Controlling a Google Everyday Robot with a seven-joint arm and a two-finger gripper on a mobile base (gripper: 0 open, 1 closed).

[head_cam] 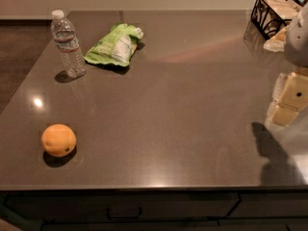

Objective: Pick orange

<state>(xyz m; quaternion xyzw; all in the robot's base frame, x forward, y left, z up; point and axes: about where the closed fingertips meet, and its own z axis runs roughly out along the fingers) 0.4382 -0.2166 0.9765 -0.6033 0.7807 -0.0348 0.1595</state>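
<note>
The orange (58,139) is a small round orange-yellow fruit with a dark spot. It lies on the grey countertop (183,105) near the front left. My gripper (288,97) hangs at the right edge of the view, above the counter's right side, far from the orange. Its pale yellow fingers (294,91) point down and hold nothing that I can see.
A clear water bottle (68,44) stands upright at the back left. A green chip bag (115,44) lies next to it. A black wire basket (274,13) with pale items sits at the back right corner. The counter's front edge runs along the bottom, with drawers below.
</note>
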